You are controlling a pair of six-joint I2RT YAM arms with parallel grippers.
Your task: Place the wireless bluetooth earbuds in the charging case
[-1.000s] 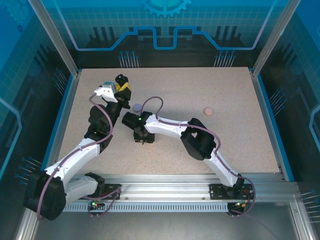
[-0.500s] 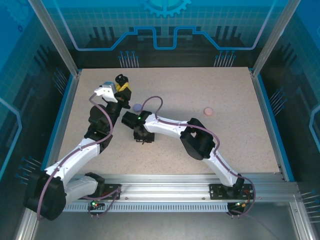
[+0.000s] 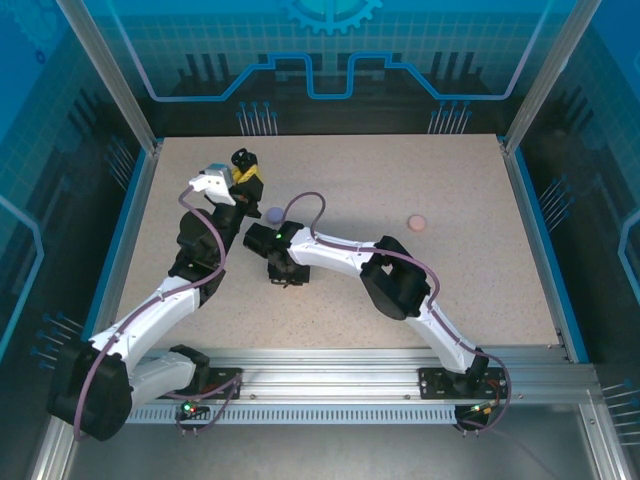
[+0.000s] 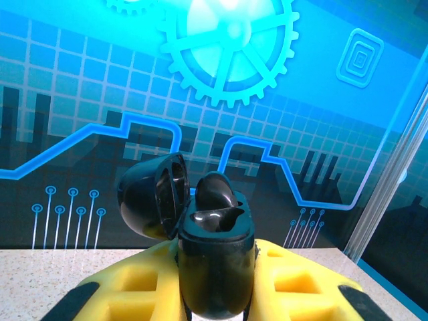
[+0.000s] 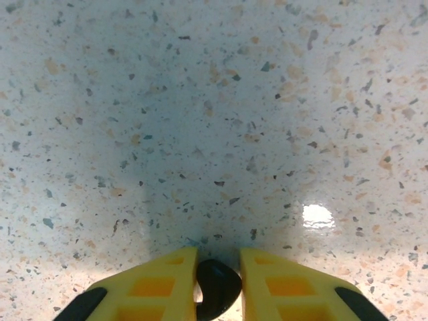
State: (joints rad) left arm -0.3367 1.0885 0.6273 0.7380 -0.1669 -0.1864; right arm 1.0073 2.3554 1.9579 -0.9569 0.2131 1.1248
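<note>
Speckled table (image 3: 450,290), both arms over its left-centre. Left gripper (image 4: 217,294) is clamped on the black charging case (image 4: 215,247), held up off the table, lid (image 4: 152,194) swung open to the left, glossy wells showing. Round lilac case (image 3: 275,213) and pink case (image 3: 417,222) lie well apart. Right gripper (image 5: 219,267) is down at the surface, jaws pinching the black earbud (image 5: 217,289): tiny, glossy, rounded.
</note>
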